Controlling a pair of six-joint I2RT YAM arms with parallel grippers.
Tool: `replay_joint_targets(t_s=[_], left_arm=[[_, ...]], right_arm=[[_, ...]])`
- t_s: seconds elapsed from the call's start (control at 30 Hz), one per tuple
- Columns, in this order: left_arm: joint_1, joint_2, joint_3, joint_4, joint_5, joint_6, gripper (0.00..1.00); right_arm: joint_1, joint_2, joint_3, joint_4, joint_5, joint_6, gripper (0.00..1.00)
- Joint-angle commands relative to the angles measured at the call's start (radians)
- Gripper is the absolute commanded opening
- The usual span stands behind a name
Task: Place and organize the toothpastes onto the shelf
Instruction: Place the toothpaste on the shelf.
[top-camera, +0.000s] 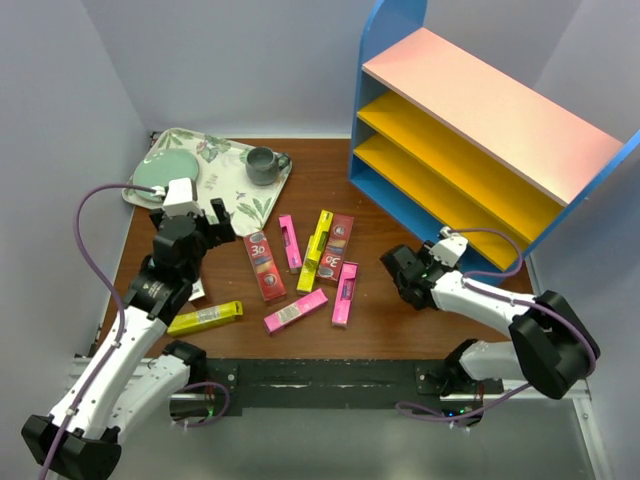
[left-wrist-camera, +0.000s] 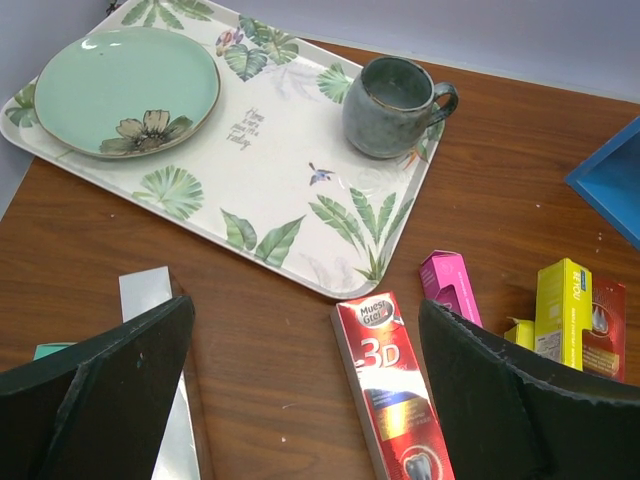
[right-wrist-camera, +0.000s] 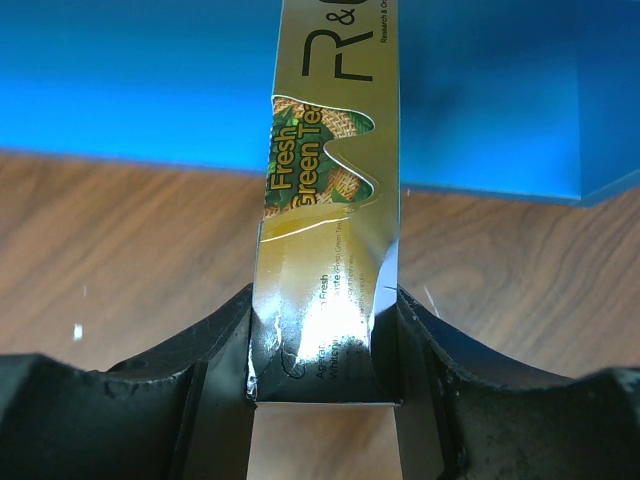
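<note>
The right gripper hangs low over the brown wooden table, just in front of the tall tiered shelf with blue side panels, a pale pink top board and yellow-orange boards. Its jaws are drawn narrow, clamped on a shiny gold and green cardboard toothpaste carton that points at the shelf's blue base. Left of the shelf, loose slim cardboard toothpaste cartons in pink, yellow and red lie scattered flat on the table. Farther left of the shelf, beyond those cartons, the left gripper stands spread wide, gripping nothing, near a floral-printed tray carrying a pale green plate and a grey mug
</note>
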Motion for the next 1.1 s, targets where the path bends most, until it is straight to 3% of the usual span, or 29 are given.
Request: replay_joint_targets(t_s=[0.0, 0.13, 0.37, 0.57, 0.6, 0.8, 1.07], left_arm=[[0.019, -0.009, -0.003, 0.033, 0.037, 0.02, 1.0], [0.034, -0.004, -0.003, 0.035, 0.062, 0.02, 1.0], [0.053, 0.0, -0.006, 0.038, 0.093, 0.018, 1.0], [0.063, -0.001, -0.007, 0.04, 0.108, 0.017, 1.0], [0.065, -0.003, -0.007, 0.04, 0.111, 0.015, 1.0], [0.077, -0.009, -0.006, 0.038, 0.128, 0.013, 1.0], [0.093, -0.023, -0.006, 0.04, 0.134, 0.01, 1.0]], right_arm=[[-0.071, 0.022, 0.01, 0.158, 0.018, -0.048, 0.1], [-0.151, 0.048, -0.004, 0.228, -0.058, -0.105, 0.13], [-0.214, 0.088, 0.013, 0.23, -0.134, -0.111, 0.3], [-0.226, 0.105, 0.033, 0.202, -0.164, -0.143, 0.58], [-0.226, 0.101, 0.033, 0.202, -0.178, -0.157, 0.67], [-0.225, 0.016, 0.038, 0.198, -0.236, -0.277, 0.9], [-0.211, -0.11, 0.033, 0.129, -0.401, -0.367, 0.98]])
